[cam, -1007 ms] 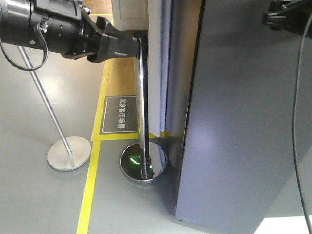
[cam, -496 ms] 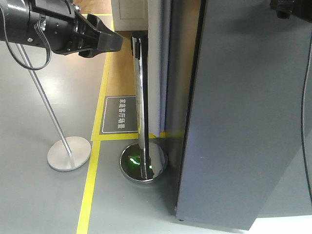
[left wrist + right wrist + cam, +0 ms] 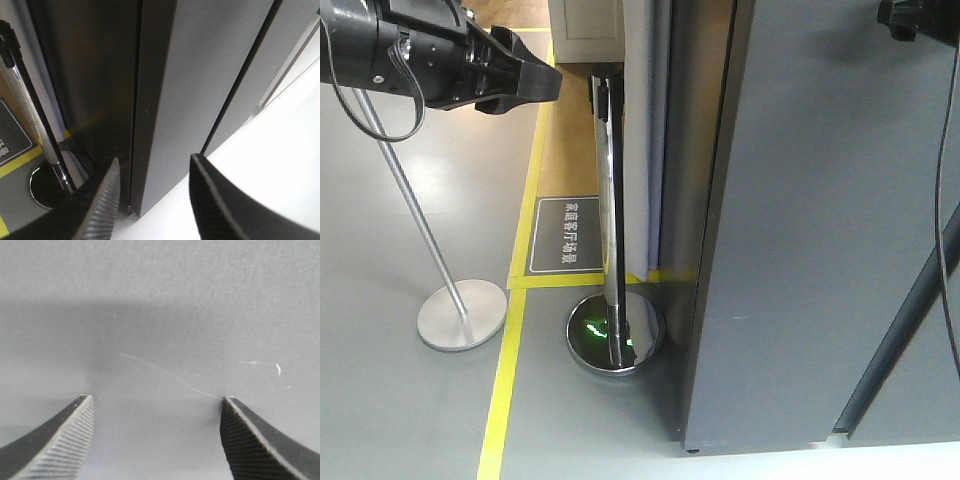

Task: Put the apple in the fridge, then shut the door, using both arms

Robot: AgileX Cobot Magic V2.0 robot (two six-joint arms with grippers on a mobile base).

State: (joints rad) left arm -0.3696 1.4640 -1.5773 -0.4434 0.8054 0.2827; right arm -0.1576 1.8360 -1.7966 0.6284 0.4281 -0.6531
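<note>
Two arms in view, neither carrying anything; the apple appears in no view, so judged already inside the fridge (image 3: 820, 230). Front view: the fridge's dark-grey outer face fills the right of frame. The left gripper (image 3: 525, 82) hangs up and to the left of the fridge, clear of it, to the left of the top of the chrome stanchion post (image 3: 610, 220) that stands just beside the fridge's left edge. Only a scrap of the right arm shows at the top corner, over the grey face. Left wrist view: left gripper (image 3: 152, 197) jaws moderately apart, empty, aimed at the narrow seam where the door (image 3: 195, 75) meets the fridge body; likely positioned to check or press that edge. Right wrist view: right gripper (image 3: 155, 435) jaws spread wide, nothing between them, facing the flat grey panel squarely and close, consistent with a push to shut the door; contact cannot be confirmed.
</note>
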